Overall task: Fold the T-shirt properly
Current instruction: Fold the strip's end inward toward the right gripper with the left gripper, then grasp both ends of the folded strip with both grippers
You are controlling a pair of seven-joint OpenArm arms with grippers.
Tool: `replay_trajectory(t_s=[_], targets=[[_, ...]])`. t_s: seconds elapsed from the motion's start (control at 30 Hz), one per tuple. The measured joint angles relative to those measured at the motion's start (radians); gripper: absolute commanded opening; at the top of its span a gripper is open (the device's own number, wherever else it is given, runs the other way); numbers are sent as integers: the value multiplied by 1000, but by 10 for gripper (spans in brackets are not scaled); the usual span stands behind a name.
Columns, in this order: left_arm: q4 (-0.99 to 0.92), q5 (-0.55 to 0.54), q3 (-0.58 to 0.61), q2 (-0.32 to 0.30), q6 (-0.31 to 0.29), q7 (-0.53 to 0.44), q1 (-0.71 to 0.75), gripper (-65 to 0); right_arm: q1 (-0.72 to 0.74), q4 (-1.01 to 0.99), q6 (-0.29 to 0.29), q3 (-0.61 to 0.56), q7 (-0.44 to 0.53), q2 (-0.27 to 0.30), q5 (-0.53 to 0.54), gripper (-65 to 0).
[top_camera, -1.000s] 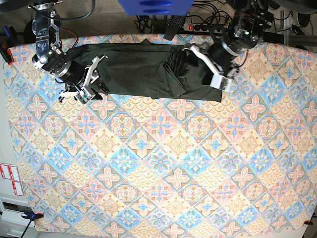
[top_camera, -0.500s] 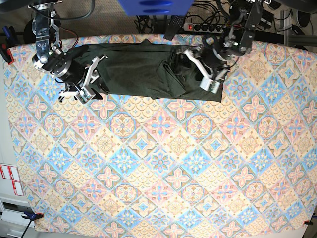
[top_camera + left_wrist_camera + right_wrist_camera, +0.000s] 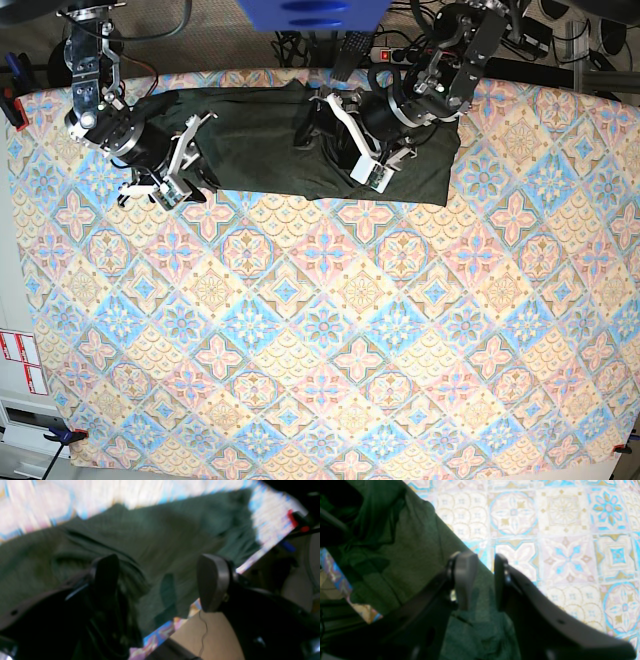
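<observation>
The left end effector (image 3: pixel 352 135) is being held spread wide and empty above the T-shirt (image 3: pixel 270 140), with nothing pinched between its fingers (image 3: pixel 212 580); the left wrist view is heavily blurred. The right end effector (image 3: pixel 180 165) is being kept at a narrow gap over the shirt's edge at about 9 o'clock in the base view; cloth is seen between its fingers (image 3: pixel 466 577), but whether it is being pinched cannot be told.

The T-shirt is lying as a long strip along the 12 o'clock edge of the patterned bench (image 3: pixel 320 350), with bunched folds near its middle.

Risk: the bunched layers may be dragged or creased further if the open left fingers are lowered into them, and too many layers could be grabbed at once. If the right side is not truly held, the strip may be pulled askew.

Compared with the earlier base frames, the left end effector is being moved from the shirt's 3 o'clock end toward the middle. The right one is seen unchanged.
</observation>
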Motion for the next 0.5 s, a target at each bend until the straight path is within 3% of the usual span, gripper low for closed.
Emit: replay_trajectory(t_s=[0.13, 0.33, 0.5], targets=[[39, -6, -81, -38, -3, 0, 38, -208, -26, 0, 1, 19, -4, 4, 0, -497], [39, 1, -339, -38, 3, 3, 100, -246, -26, -47, -4, 102, -6, 0, 3, -493], [39, 0, -465, -39, 3, 3, 144, -258, -26, -124, 0, 145, -104, -2, 1, -492]])
